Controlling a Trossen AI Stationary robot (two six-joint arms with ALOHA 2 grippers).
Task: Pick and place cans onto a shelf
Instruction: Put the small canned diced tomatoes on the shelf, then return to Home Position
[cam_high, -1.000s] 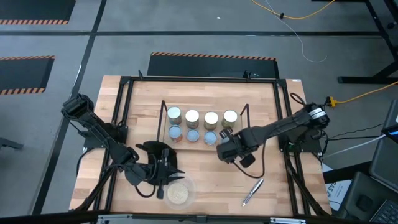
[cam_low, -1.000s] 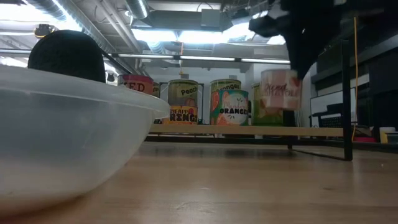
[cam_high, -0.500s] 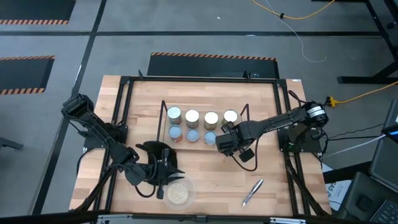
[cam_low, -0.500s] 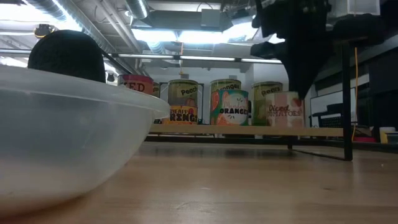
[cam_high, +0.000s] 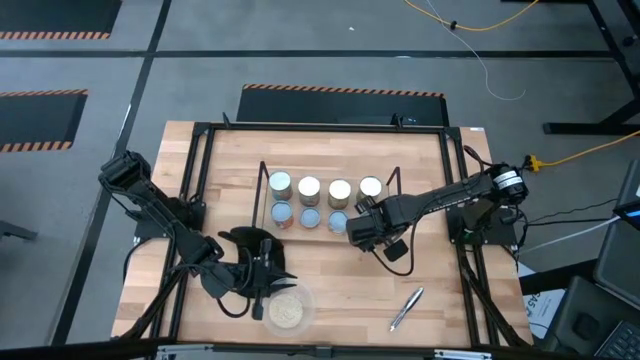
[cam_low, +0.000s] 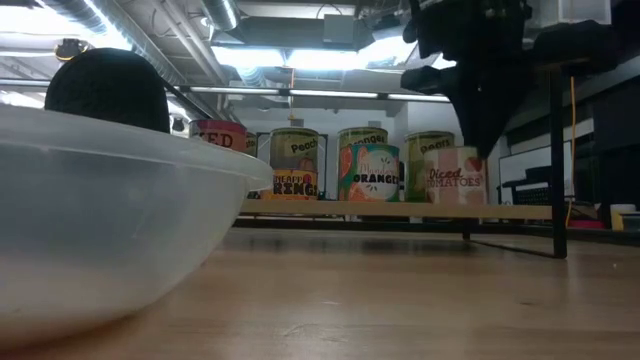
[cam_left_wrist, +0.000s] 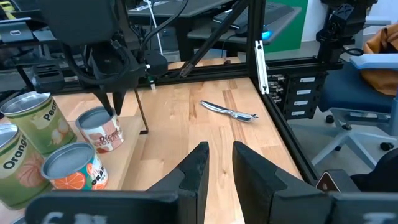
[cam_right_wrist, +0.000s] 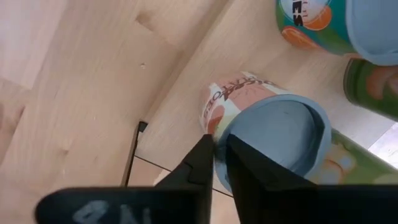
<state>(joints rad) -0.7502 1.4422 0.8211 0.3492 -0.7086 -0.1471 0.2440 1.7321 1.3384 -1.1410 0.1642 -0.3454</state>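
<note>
The shelf (cam_high: 395, 200) stands mid-table with a back row of cans (cam_high: 309, 187) and a front row (cam_high: 311, 218). My right gripper (cam_high: 362, 225) is over the front row's right end, shut on the Diced Tomatoes can (cam_low: 455, 177) with the pale blue top (cam_right_wrist: 273, 130). The can stands on the shelf's wooden board (cam_low: 400, 210). It also shows in the left wrist view (cam_left_wrist: 102, 127) under the right gripper (cam_left_wrist: 115, 99). My left gripper (cam_high: 278, 272) waits slightly open and empty near the table's near edge, by the bowl. My right gripper pinches the can's top rim (cam_right_wrist: 214, 144) between its two fingers, on the rim's side toward the table's near edge. The fingers come from above, pointing down. The can stands upright with its bottom on the shelf's board, next to the orange-labelled can (cam_low: 372, 172).
A clear bowl of pale grains (cam_high: 287, 311) sits near the front edge beside my left gripper and fills the low view's left (cam_low: 100, 220). A silver utensil (cam_high: 406, 309) lies at the front right. The black metal frame (cam_high: 200, 180) runs round the tabletop.
My right gripper has gone toward the table's far edge and down with the Diced Tomatoes can. The can, held clear above the board a second ago, now stands on the shelf's board at the front row's right end. The gripper has stayed almost still in the last half second.
</note>
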